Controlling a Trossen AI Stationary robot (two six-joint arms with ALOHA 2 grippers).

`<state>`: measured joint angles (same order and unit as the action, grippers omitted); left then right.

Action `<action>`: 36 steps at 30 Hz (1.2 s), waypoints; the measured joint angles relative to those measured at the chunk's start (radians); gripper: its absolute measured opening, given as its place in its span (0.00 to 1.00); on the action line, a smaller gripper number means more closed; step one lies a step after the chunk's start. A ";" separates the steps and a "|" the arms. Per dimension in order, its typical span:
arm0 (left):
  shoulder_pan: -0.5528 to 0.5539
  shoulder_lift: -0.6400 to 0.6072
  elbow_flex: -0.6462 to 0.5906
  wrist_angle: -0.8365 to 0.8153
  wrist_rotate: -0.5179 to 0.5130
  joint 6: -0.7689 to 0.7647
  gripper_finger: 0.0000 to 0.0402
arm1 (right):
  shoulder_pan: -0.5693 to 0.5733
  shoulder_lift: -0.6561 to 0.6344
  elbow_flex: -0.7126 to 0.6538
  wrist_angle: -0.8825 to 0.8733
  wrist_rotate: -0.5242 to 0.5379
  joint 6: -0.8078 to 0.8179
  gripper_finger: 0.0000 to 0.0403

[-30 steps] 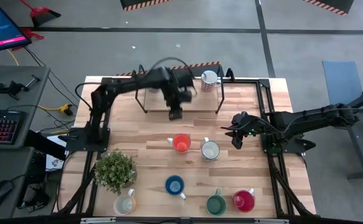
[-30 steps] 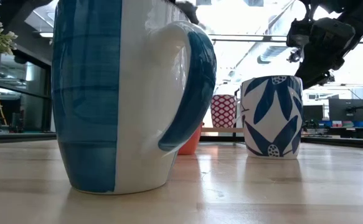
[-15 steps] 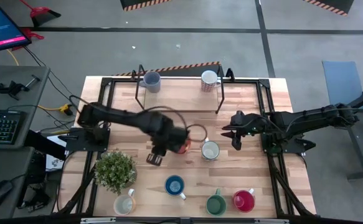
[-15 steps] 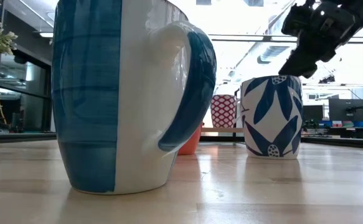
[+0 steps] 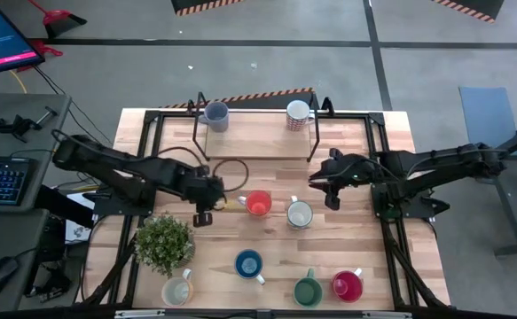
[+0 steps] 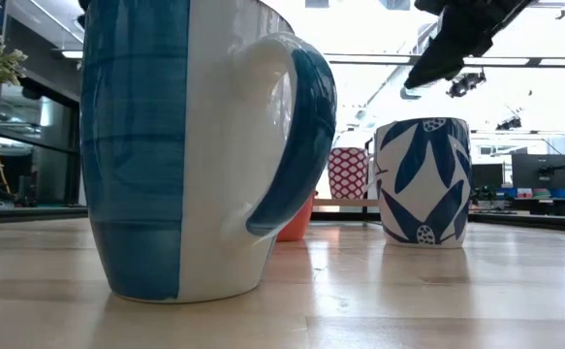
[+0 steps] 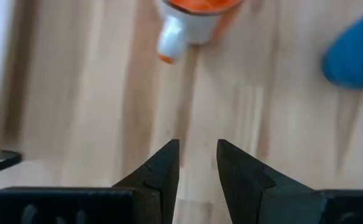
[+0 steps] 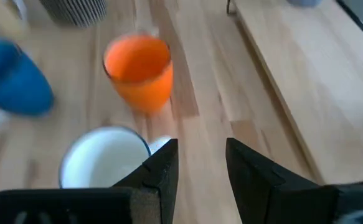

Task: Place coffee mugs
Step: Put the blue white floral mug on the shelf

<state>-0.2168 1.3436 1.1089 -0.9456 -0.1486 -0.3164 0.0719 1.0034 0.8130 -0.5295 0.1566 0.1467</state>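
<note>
Your low view is mostly blocked by the blue mug [image 6: 200, 145] standing right at the lens, so behind it you only get the white mug with a blue leaf pattern [image 6: 423, 180], a sliver of the orange mug [image 5: 258, 203] and, far back, a red patterned mug [image 6: 348, 173]; a dark piece of arm crosses the top corner there and you cannot tell which arm it is. In the left wrist view the orange mug is cut off at the edge, only its rim and white handle showing, blurred. Your left gripper [image 7: 197, 163] hangs well above bare table [image 5: 364, 248] just beside that handle, fingers a narrow gap apart, empty and touching nothing. Your right gripper [image 8: 200, 165] hovers beside the leaf-patterned mug with its fingers parted, also holding nothing. Since a second ago the left arm has swung from the back rack [image 5: 256, 133], where the grey-blue mug [image 5: 215, 115] now shows uncovered, down to the middle of the table, and the right gripper has eased slightly inward. The cream mug [image 5: 177, 291], green mug [image 5: 308, 291] and red mug [image 5: 348, 285] stand along the front edge by the potted plant [image 5: 163, 242], unmoved.
</note>
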 joint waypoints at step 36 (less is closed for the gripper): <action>0.041 -0.179 -0.267 0.084 -0.102 0.041 0.25 | 0.046 0.450 0.228 -0.229 -0.141 0.126 0.28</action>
<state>-0.1761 1.1645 0.8423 -0.8612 -0.2510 -0.2758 0.1182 1.4538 1.0409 -0.7586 0.0154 0.2726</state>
